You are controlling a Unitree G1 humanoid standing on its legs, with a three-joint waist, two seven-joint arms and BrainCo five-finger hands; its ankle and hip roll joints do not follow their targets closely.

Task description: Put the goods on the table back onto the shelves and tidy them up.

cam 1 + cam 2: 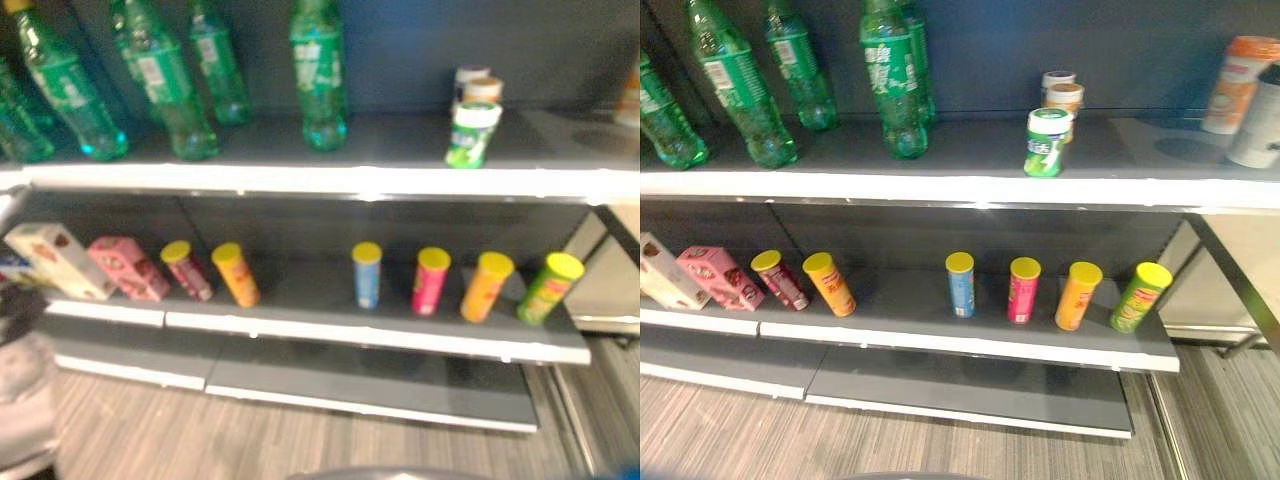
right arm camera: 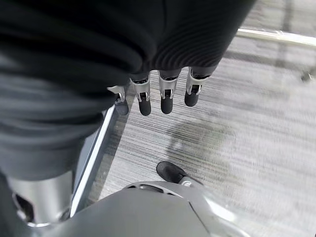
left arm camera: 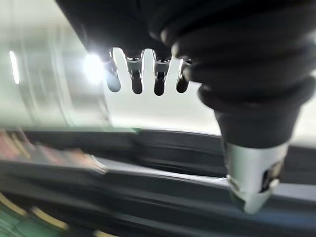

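A dark shelf unit (image 1: pixel 940 190) is seen from above. On its upper board, green bottles (image 1: pixel 890 80) are stood to the left of a green-and-white tub (image 1: pixel 1047 142). On the board below, four yellow-lidded cans (image 1: pixel 960 283) are lined up right of centre, with two more cans and a pink box (image 1: pixel 718 277) further left. The left hand (image 3: pixel 143 74) and the right hand (image 2: pixel 165 94) are held empty, fingers straight and relaxed, the right one above grey floor (image 2: pixel 247 123).

- I count six yellow-lidded tubes (image 1: pixel 960 284) on the middle shelf (image 1: pixel 970 345).
- Two boxes (image 1: pixel 718 277) at that shelf's left end.
- At least six green bottles (image 1: pixel 890 80) on the top shelf (image 1: pixel 940 188).
- Three small tubs (image 1: pixel 1048 142) there.
- Two canisters (image 1: pixel 1235 85) at its right end.
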